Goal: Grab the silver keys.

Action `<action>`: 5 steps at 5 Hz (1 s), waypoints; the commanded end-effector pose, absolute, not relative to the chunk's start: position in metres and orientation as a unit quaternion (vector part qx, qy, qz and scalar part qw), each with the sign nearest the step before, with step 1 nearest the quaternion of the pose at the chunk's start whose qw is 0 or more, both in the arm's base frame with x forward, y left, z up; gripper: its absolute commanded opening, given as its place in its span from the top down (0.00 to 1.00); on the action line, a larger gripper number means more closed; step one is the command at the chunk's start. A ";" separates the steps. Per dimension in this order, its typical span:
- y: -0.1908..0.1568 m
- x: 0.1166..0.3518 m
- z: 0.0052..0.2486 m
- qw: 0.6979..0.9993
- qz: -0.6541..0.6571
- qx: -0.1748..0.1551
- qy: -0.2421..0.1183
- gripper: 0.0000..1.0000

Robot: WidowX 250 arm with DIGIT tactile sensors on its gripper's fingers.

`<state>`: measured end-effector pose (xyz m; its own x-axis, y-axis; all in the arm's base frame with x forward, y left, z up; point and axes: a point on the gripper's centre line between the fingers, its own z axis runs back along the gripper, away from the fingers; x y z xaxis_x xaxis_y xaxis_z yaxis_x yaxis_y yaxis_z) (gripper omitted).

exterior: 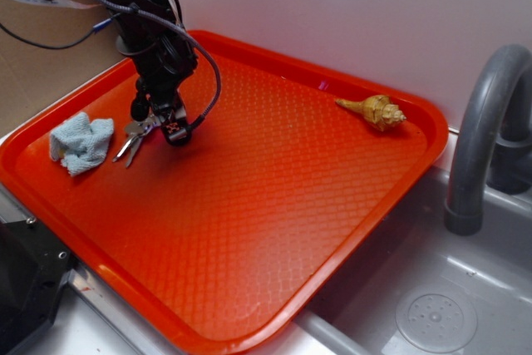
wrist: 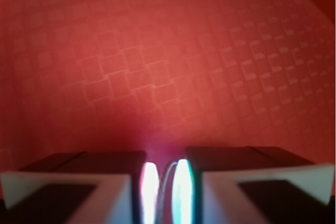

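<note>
**While the gripper pinches the ring, lift gently**

With its jaws nearly closed, the gripper sits low on the tray, and the wrist view shows a thin wire loop caught between the pads. The keys lie at its tip, blades fanned toward the cloth just beside them. A straight, slow rise seems best, since so thin a wire hold may slip.
</note>
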<state>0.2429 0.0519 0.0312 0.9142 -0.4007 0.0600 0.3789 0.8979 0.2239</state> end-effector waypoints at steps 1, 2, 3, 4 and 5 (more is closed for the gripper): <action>0.054 0.248 0.042 0.974 -0.187 0.114 -0.050 1.00; 0.059 0.237 0.070 0.989 -0.120 0.079 -0.023 1.00; 0.066 0.216 0.118 0.998 0.007 -0.012 -0.062 1.00; 0.055 0.203 0.165 0.987 0.115 -0.089 -0.074 1.00; 0.047 0.203 0.215 0.984 0.142 -0.087 -0.070 1.00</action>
